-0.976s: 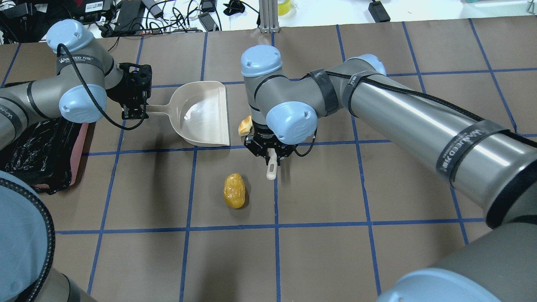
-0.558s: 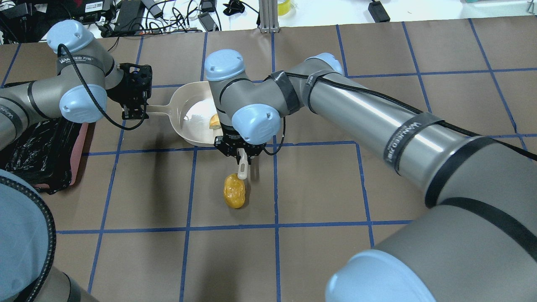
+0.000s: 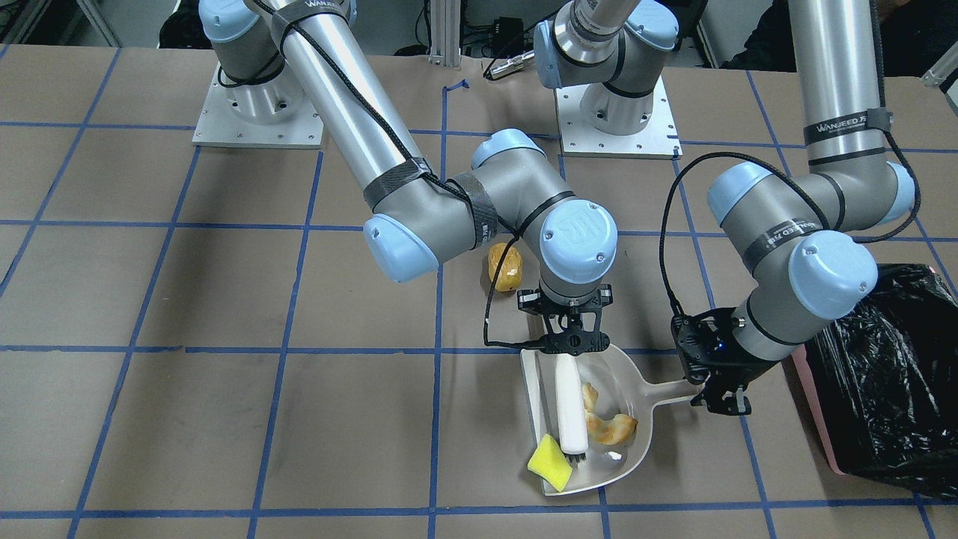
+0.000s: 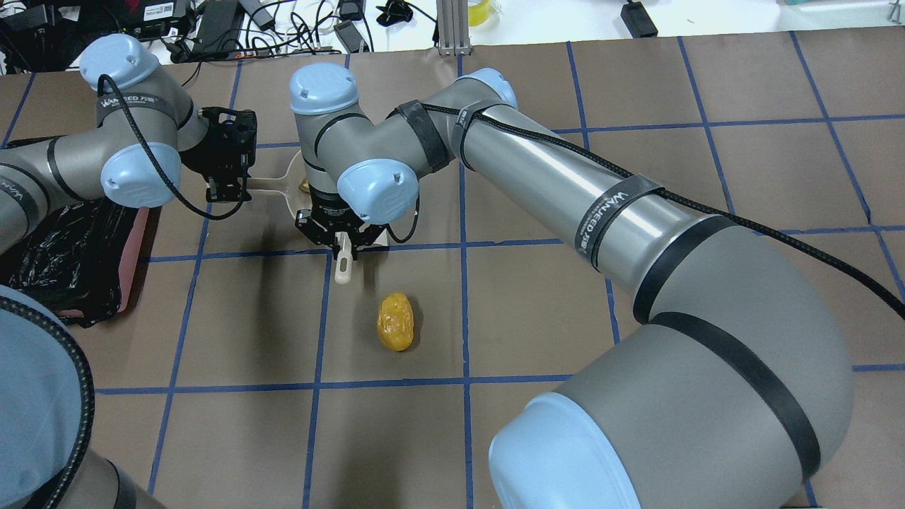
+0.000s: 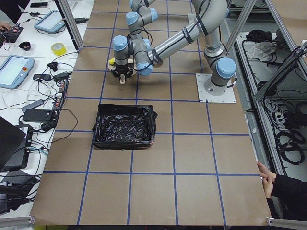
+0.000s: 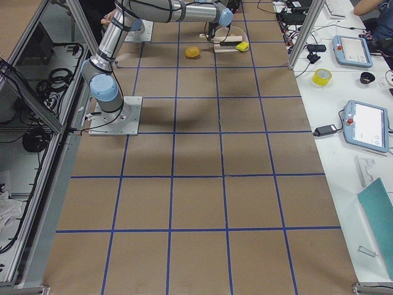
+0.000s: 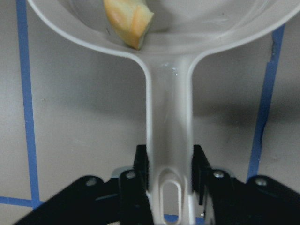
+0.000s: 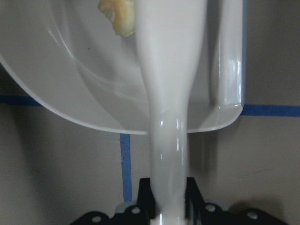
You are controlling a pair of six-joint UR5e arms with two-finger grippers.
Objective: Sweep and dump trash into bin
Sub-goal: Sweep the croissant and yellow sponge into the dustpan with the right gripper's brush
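Sweeping part-done: right claw [image 3: 572, 346] clenched on brush [image 3: 572, 408] lying across dustpan [image 3: 617, 372], left claw [image 3: 720, 398] clamped on dustpan's handle; pastry [image 3: 608, 427] inside dustpan, wedge [image 3: 548, 457] at its lip, lump [image 3: 505, 267] on surface outside dustpan, so next, likely, brush lump in, then tip into bin [image 3: 883, 374] beside dustpan.

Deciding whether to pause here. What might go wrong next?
The yellow wedge sits at the open lip of the dustpan, so it may slide off when the left gripper lifts. The brush in the right gripper lies beside it and might drag it out. The golden lump lies outside the dustpan and could get missed.
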